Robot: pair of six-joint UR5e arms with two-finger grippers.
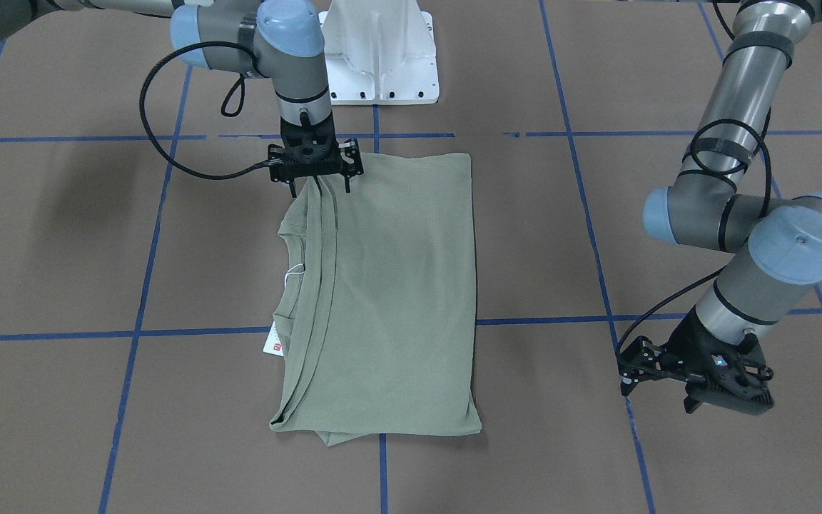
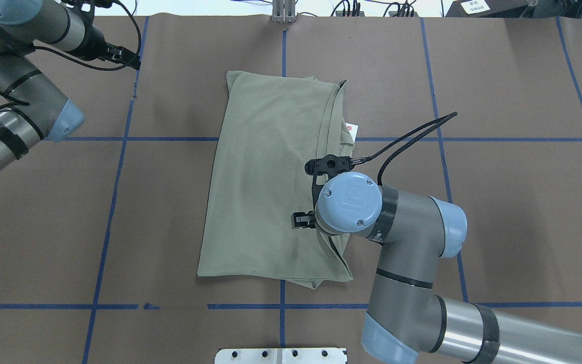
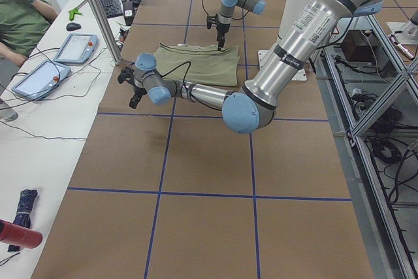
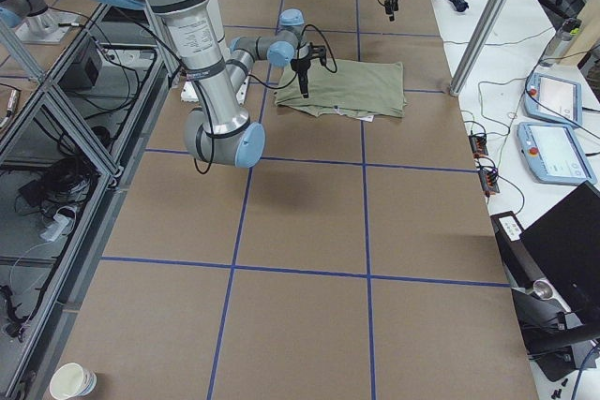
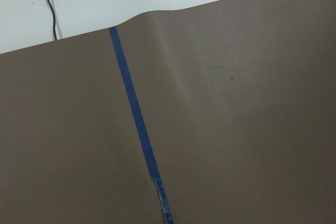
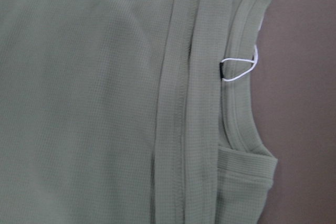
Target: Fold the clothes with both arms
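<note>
The sage-green shirt lies folded into a long rectangle in the middle of the table, sleeves tucked in. Its ribbed neck faces the robot's right, and a white hang tag pokes out beside it. My right gripper hangs open, fingers down, just over the near corner of the shirt on the neck side. In the right wrist view the cloth lies flat and no fingers show. My left gripper is open and holds nothing. It hovers over bare table, far off the shirt's other side.
A white pedestal base stands at the robot's edge of the table. Blue tape lines grid the brown surface. In the exterior left view a seated person and tablets are at a side desk beyond the table.
</note>
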